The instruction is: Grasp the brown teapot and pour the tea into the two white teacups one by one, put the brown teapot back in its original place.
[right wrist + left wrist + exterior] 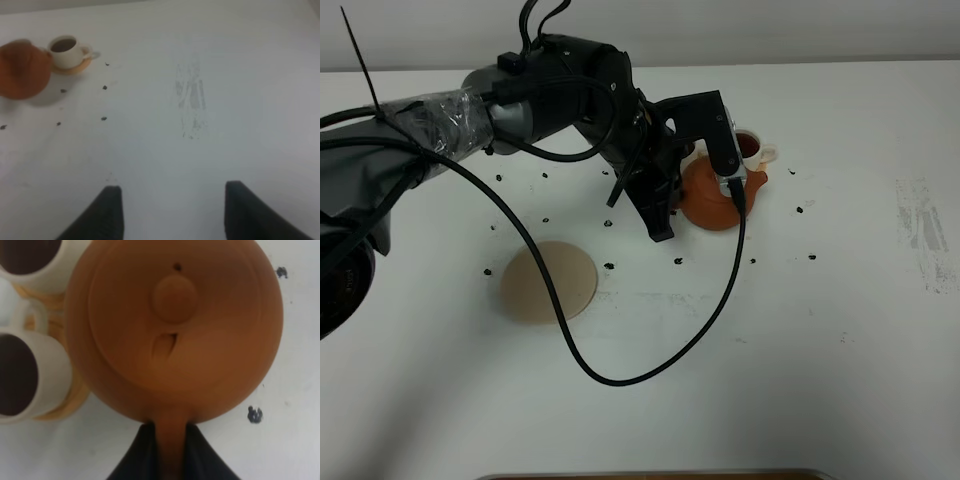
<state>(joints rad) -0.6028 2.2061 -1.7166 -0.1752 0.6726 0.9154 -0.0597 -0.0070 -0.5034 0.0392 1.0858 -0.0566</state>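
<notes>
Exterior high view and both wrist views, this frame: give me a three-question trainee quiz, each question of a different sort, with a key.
1. True or false: the round reddish-brown clay teapot stands on the flat pale beige disc coaster.
2. Multiple choice: what is the left gripper shut on? A) the teapot's knobbed lid B) the teapot's handle C) a cup's handle
3. Fill in: seen from the left wrist, both small cream-white ceramic teacups hold a ____ liquid.

Key:
1. False. The teapot is by the cups; the disc coaster lies bare, apart from it.
2. B. The dark fingers close on the handle from both sides.
3. Dark.

The right gripper hangs open over the white table.
</notes>
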